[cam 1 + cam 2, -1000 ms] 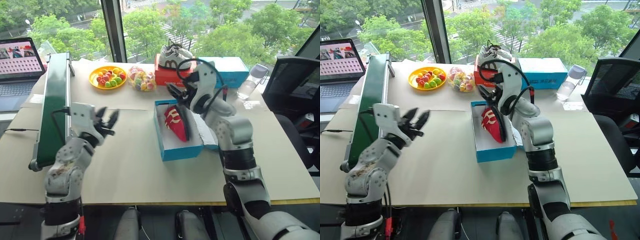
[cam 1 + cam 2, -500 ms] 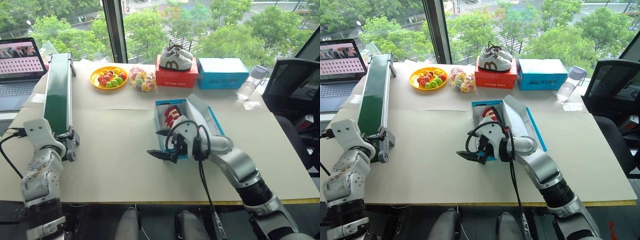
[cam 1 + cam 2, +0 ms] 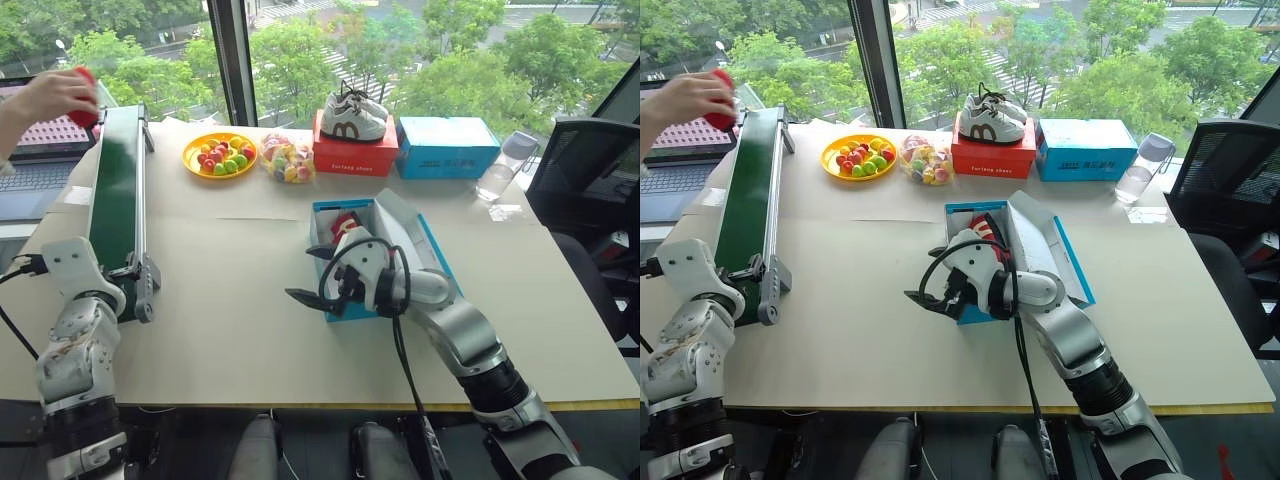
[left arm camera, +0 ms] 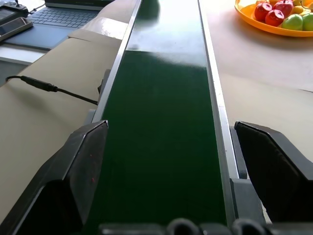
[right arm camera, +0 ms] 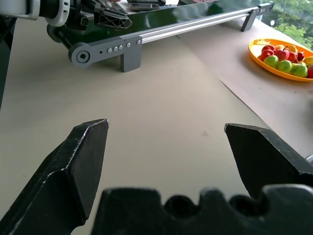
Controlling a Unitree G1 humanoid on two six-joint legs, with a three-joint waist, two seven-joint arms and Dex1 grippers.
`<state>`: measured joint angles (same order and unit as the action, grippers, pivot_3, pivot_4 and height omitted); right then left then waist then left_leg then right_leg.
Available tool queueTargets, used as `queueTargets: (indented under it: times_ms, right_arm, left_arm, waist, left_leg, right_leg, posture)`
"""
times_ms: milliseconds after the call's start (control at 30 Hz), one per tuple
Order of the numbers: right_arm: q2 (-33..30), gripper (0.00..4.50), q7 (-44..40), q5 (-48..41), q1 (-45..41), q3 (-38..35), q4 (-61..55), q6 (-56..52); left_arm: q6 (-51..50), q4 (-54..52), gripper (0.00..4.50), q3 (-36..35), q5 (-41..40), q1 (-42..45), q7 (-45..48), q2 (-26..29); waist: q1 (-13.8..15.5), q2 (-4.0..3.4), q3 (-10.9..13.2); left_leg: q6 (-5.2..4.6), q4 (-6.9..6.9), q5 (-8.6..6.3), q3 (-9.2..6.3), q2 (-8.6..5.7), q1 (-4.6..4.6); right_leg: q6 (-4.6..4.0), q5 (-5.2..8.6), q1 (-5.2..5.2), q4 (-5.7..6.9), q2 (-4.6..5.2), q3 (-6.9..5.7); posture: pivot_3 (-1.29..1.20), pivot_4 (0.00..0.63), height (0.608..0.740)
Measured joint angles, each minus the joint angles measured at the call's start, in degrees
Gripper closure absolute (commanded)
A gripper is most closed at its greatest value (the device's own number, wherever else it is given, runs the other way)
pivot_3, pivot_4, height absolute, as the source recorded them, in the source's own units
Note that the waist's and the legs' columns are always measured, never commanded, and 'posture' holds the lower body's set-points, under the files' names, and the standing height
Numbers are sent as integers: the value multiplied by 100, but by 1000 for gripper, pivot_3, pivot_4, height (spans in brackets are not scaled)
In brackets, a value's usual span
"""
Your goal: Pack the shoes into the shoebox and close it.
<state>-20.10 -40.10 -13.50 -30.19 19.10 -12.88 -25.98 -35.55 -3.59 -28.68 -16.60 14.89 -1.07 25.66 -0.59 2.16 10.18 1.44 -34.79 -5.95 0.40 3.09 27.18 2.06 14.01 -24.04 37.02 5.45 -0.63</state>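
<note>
- While the shoebox (image 3: 385,258) sat open on the desk (image 3: 230,300) with its flap lid leaning off to the far side from the right gripper (image 3: 310,275), only one of the red shoes (image 3: 345,225) was visible inside, tucked toward the box's back end.
- Right gripper hovered low just beside the box's near wall, jaws spread wide, holding nothing.
- Left gripper (image 4: 171,181) was also wide and empty, parked at the near end of the green conveyor belt (image 4: 161,98), straight ahead of it between its fingers.
- A person's hand (image 3: 50,98) held something red over the far end of that belt. Looked like it could be the second shoe, but I honestly couldn't tell.
- So my read: packing was about half done, the lid wasn't shut, and the robot was waiting on the next shoe.
- Next move would probably call for the left gripper to pinch whatever came down the belt, then carry it over into the free space in the box in front of the first shoe.
- Fruit plate (image 3: 218,155) sat well beyond both grippers, not in the way.
</note>
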Motion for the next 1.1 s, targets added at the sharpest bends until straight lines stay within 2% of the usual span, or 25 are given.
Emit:
queueTargets:
  times_ms: [1100]
  right_arm:
    - [88,0,192,143,133,-2,-5,-105]
  left_arm:
    - [42,362,54,166,127,98,167,24]
  waist:
    - [-5,6,-4]
  left_leg:
    - [-1,-3,1,0,0,-1]
  right_leg:
    - [0,-1,1,6,0,0]
  posture:
    - [0,150,740]
